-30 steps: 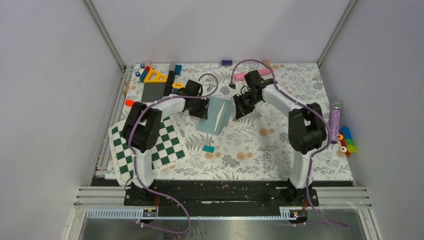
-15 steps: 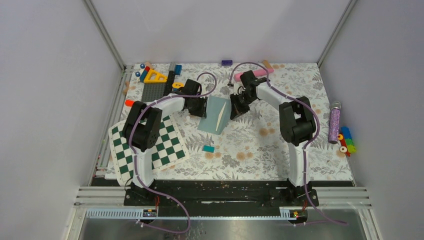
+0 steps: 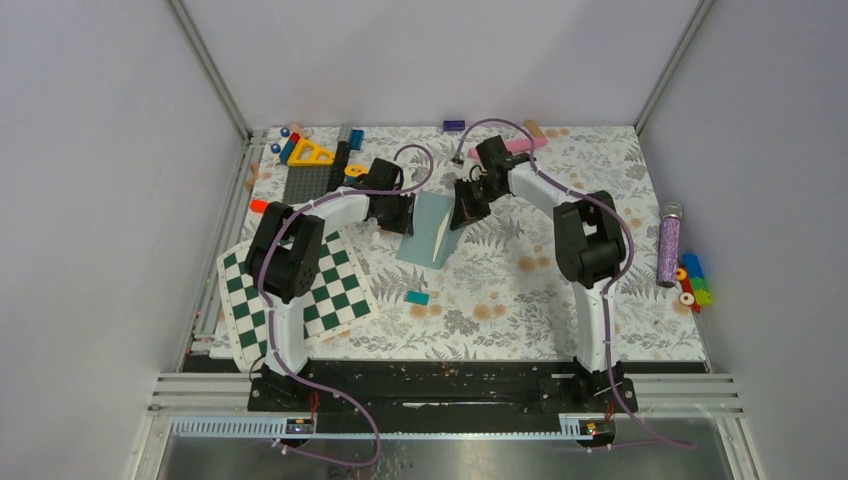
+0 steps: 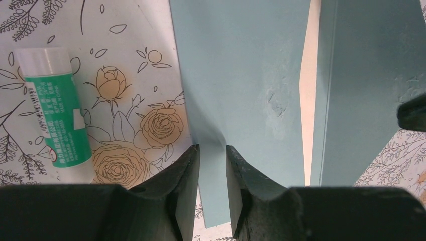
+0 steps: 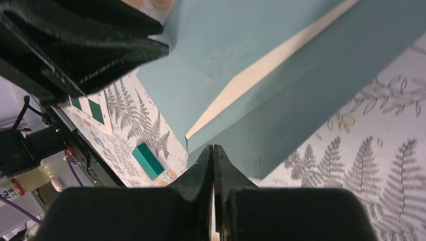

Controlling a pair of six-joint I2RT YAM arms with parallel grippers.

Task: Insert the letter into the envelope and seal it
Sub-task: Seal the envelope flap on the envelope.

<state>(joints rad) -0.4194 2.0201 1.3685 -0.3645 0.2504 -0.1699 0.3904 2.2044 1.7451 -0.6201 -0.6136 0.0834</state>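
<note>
My left gripper (image 4: 212, 160) is closed most of the way on the near edge of the envelope (image 3: 428, 225). In the left wrist view a strip of the blue-grey paper runs up between the two fingers at the bottom middle of the frame, and it puckers where they pinch it. I take that grip to be an anchor, so the envelope cannot slide across the table (image 3: 560, 310) while the other arm works on it.

My right gripper (image 5: 213, 150) is fully closed with nothing between its fingers. Its tip sits at the lower edge of the folded-over blue panel, in the bottom middle of the right wrist view. I cannot tell whether it is touching the paper or hanging just above it. With the fingers together it works as a blunt pusher, not a pincer, which suits pressing a flap flat.

The envelope lies in the middle of the overhead view, between the two arms. The letter (image 4: 307, 100) is inside it. Only a narrow cream wedge shows in the gap between the blue panels, right of centre in the left wrist view. So I judge the insertion about done, and the closing and pressing of the flap as the part left.

A green-and-white tube (image 4: 55, 120), probably glue, lies on the table at the left of the left wrist view, just beside the envelope.
</note>
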